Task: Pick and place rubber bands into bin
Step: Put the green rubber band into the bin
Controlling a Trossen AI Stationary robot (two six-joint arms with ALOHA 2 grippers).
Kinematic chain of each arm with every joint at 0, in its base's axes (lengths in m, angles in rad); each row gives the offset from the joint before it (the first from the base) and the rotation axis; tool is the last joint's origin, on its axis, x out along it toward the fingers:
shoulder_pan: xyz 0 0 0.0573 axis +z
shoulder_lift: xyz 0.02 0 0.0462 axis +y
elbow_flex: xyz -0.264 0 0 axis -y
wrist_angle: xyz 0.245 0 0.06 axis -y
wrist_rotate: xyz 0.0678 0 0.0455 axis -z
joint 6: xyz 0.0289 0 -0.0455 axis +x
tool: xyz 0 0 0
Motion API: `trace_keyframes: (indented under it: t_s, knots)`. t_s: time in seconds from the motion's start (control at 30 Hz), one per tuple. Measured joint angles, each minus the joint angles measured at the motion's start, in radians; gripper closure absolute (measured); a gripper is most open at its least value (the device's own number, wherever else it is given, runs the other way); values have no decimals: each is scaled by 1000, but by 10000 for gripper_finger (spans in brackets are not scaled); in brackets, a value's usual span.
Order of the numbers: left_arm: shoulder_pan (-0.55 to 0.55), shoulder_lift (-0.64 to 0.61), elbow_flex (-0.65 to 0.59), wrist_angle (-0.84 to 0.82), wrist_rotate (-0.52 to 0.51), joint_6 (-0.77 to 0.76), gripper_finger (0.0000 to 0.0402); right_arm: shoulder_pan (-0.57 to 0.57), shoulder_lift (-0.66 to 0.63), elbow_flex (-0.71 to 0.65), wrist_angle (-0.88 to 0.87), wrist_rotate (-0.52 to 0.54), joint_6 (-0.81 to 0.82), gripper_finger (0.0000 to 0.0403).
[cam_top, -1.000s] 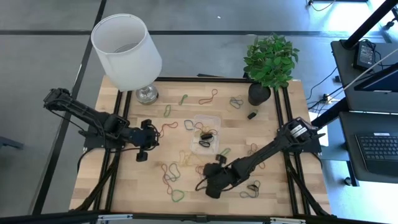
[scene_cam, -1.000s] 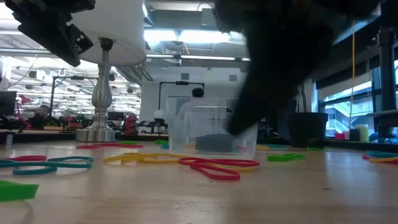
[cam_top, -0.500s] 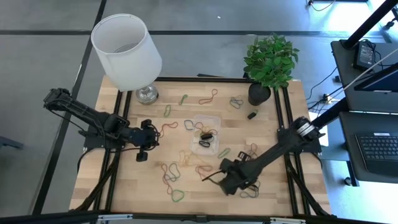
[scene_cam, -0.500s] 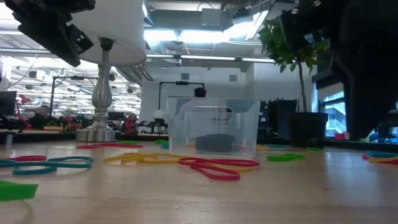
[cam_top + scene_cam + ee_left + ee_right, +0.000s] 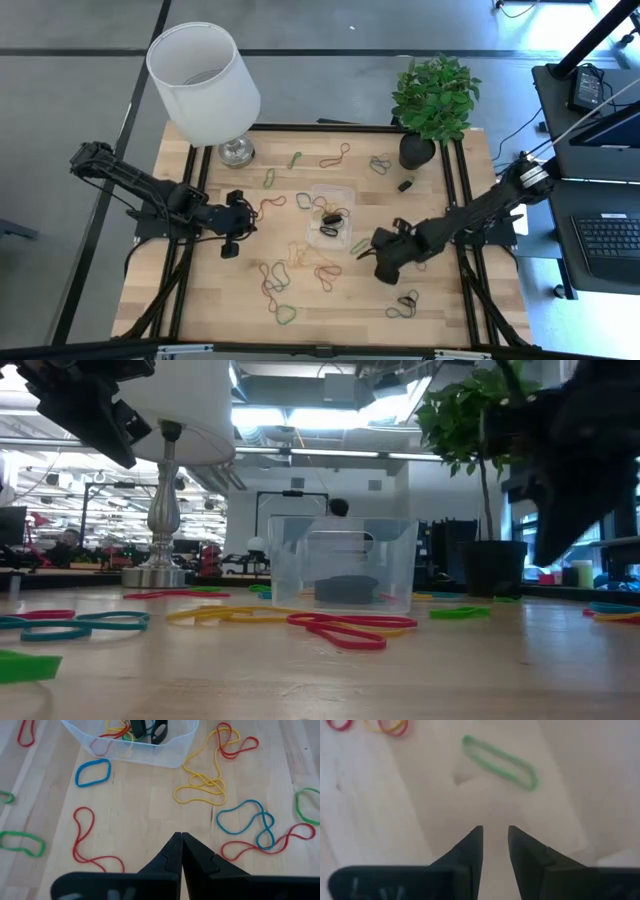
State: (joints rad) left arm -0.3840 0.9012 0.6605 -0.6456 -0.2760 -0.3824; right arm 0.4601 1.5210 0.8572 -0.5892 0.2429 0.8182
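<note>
Clear bin (image 5: 333,212) (bands inside), left fingers (image 5: 181,851) pressed together, right fingers (image 5: 495,846) slightly parted, empty

This is a robotics lab or research workshop, not a home. The wooden table (image 5: 320,240) sits in a black metal frame on a bare grey concrete floor (image 5: 90,120), with two dark robot arms mounted at its sides. Around the table, the homely props look staged: a white-shaded lamp (image 5: 203,82) at one far corner and a potted plant (image 5: 433,100) at the other. Beside the table, past the plant, stands a desk with a keyboard (image 5: 608,240) and loose cables. Behind the table, the low view shows exposed ceiling ducts and strip lights (image 5: 320,420), large windows (image 5: 545,535), and cluttered benches of equipment (image 5: 60,545).
</note>
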Motion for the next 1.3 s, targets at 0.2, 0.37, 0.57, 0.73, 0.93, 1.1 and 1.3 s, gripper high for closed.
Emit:
trace_keyframes:
  t_s: [0.2,0.37,0.57,0.73,0.93,1.1,1.3]
  knots:
    - [0,0,0,0,-2,-17,398,-83,15,-13,68,-16,-295,270]
    - [0,0,0,1,-23,-49,400,-142,51,-12,109,-35,-498,229]
    - [0,0,0,2,-85,-50,400,-200,124,-12,141,-76,-652,197]
    - [0,0,0,6,-125,-50,399,-237,195,-7,170,-159,-697,205]
    - [0,0,0,6,-127,-41,400,-238,218,-6,183,-164,-691,282]
    - [0,0,0,7,-127,0,398,-218,214,6,171,-186,-595,386]
    - [0,0,0,6,-125,46,400,-154,198,113,2,-242,-468,399]
